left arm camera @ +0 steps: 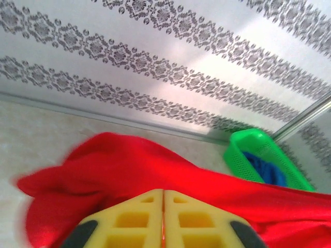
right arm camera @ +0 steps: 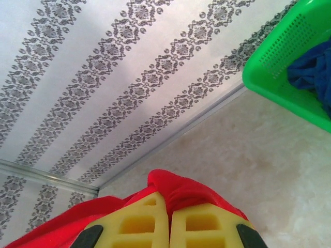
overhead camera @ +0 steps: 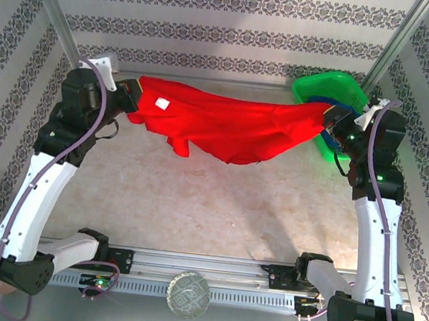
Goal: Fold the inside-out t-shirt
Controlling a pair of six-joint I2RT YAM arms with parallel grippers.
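Observation:
The inside-out t-shirt (overhead camera: 226, 123) is bright red and hangs stretched between both arms above the table, sagging in the middle, with a small white tag (overhead camera: 160, 103) near its left end. My left gripper (overhead camera: 131, 95) is shut on the shirt's left end; in the left wrist view its yellow fingers (left arm camera: 164, 206) meet with red cloth (left arm camera: 119, 165) pinched in the seam. My right gripper (overhead camera: 329, 119) is shut on the shirt's right end; in the right wrist view red cloth (right arm camera: 181, 188) bunches over the closed yellow fingertips (right arm camera: 168, 209).
A green basket (overhead camera: 327, 88) with a dark blue garment (right arm camera: 313, 70) stands at the back right corner, close behind the right gripper. Patterned walls enclose the table (overhead camera: 210, 199) on three sides. A round dish (overhead camera: 188, 293) sits at the near rail.

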